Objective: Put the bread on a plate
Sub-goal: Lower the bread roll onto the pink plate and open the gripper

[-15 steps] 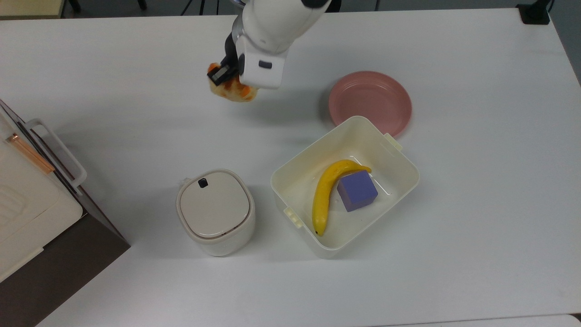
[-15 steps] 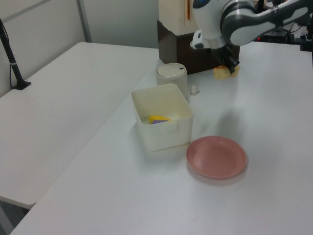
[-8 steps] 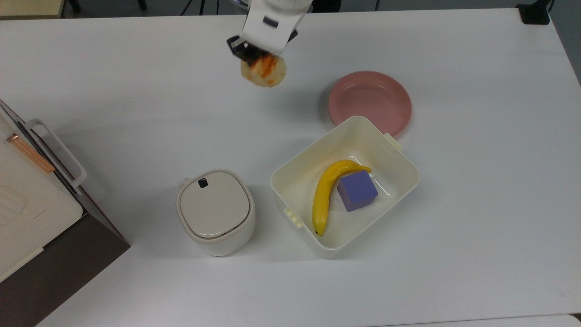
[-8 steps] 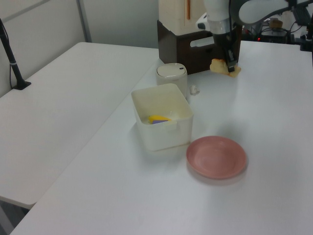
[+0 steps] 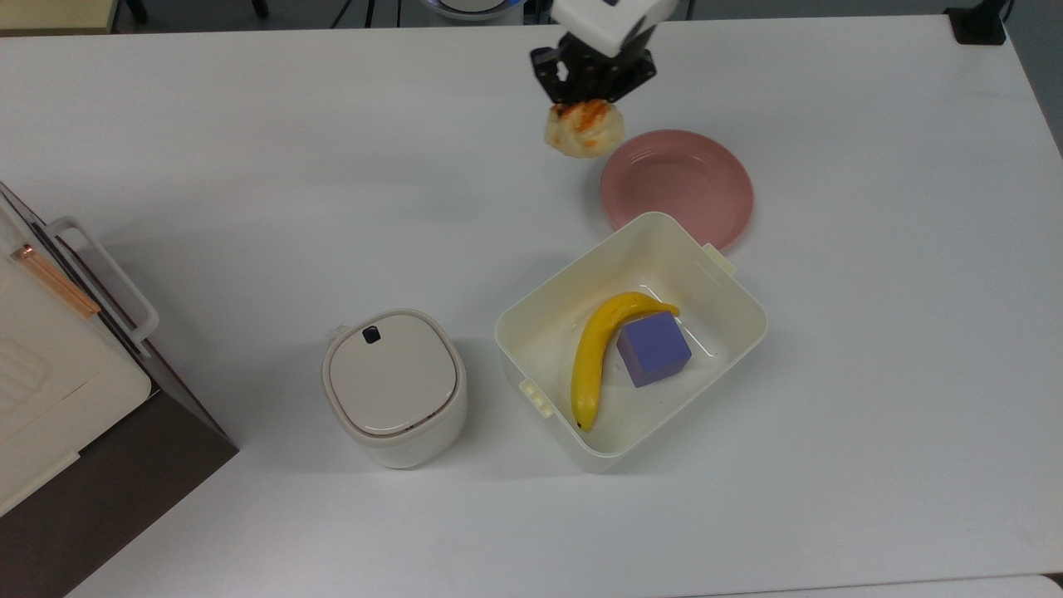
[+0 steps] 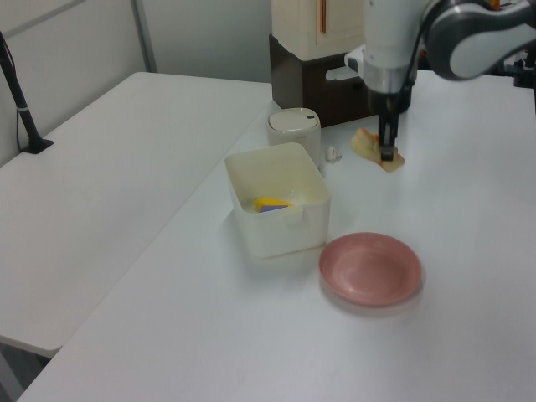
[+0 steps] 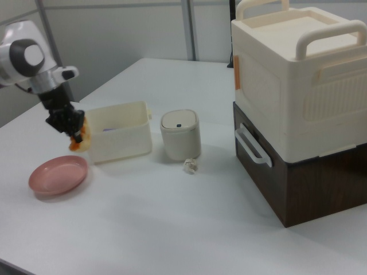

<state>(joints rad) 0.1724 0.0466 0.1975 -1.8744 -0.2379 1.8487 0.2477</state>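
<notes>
Dark fingers are seen clamped on the bread, and the bun is held up off the white table by the gripper. In the top view the bread hangs just below the gripper, cream sides showing and orange streaks across its top. It is held in the air just beside the pink plate, at the top view's left of the rim, and the plate itself is not touched. In the left view the bread is seen pinched at the lower end of the gripper, beyond the plate and well apart from it in height. In the right view the gripper and the bread are seen above the far edge of the plate, which is lying flat and bare on the table.

Outward from there, a cream tub is found just beside the plate, its corner overlapping the plate's rim in the top view. A yellow banana and a purple cube are held inside it, the cube resting against the banana's curve. At the top view's left of the tub a small lidded bin is standing upright. A small crumpled white scrap is lying in front of the bin in the right view. At the right view's right a cream container with handles is stacked on a dark brown box.
</notes>
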